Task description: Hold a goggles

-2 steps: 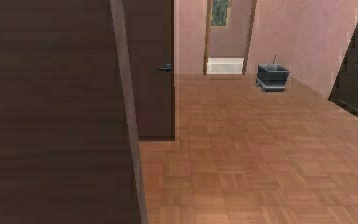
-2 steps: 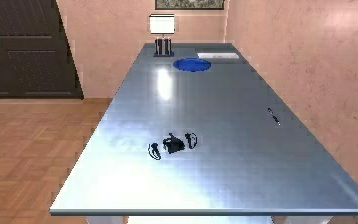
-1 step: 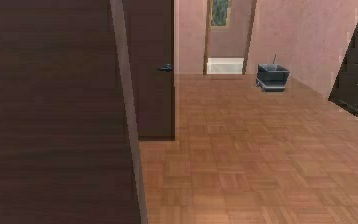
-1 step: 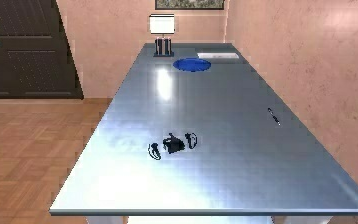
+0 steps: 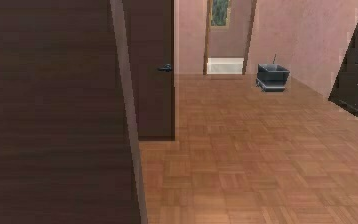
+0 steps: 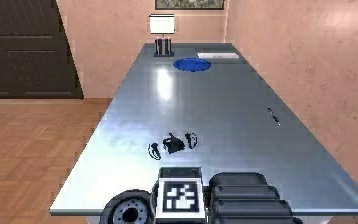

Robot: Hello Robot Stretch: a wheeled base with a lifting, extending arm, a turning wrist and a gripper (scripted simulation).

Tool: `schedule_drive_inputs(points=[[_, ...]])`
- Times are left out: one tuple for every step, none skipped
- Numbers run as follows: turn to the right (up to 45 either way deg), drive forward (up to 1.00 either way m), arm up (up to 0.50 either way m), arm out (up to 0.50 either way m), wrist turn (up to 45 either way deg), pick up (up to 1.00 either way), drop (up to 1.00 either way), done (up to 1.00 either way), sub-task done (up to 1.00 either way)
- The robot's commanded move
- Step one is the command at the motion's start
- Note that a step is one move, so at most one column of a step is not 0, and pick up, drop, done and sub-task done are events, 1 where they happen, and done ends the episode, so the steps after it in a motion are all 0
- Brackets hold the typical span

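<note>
While the robot stands alongside the long grey bench [image 6: 237, 110], the task looks to be at the reaching step: the goggles [image 6: 174, 145] are not yet lifted. They show as a small dark thing with dark loops at either end, lying flat on the near part of the bench, just beyond the white marker square [image 6: 183, 195] at the arm side view's bottom edge.

Left of that square sits a dark rounded part that I take for the gripper [image 6: 128, 209]. Its far end cannot be made out, so I cannot tell whether its fingers are spread or pressed together, nor whether it holds anything.

A blue plate [image 6: 191, 64] lies well apart at the bench's far end, and a thin dark pen-like thing [image 6: 275, 117] lies toward the arm side view's right.

As I judge it, the next move calls for reaching the arm out over the bench, lining the gripper up with the dark middle of the goggles rather than the thin loops, then lowering gently, since so light a thing may slide on the smooth top.
</note>
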Motion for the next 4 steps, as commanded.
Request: schedule_drive_inputs(points=[[0.0,0.00,0.00,0.22,0.0,0.00,0.00,0.00,0.00],[0.0,0.00,0.00,0.00,45.0,0.00,0.00,0.00,0.00],[0.0,0.00,0.00,0.00,45.0,0.00,0.00,0.00,0.00],[0.0,0.00,0.00,0.00,45.0,0.00,0.00,0.00,0.00]])
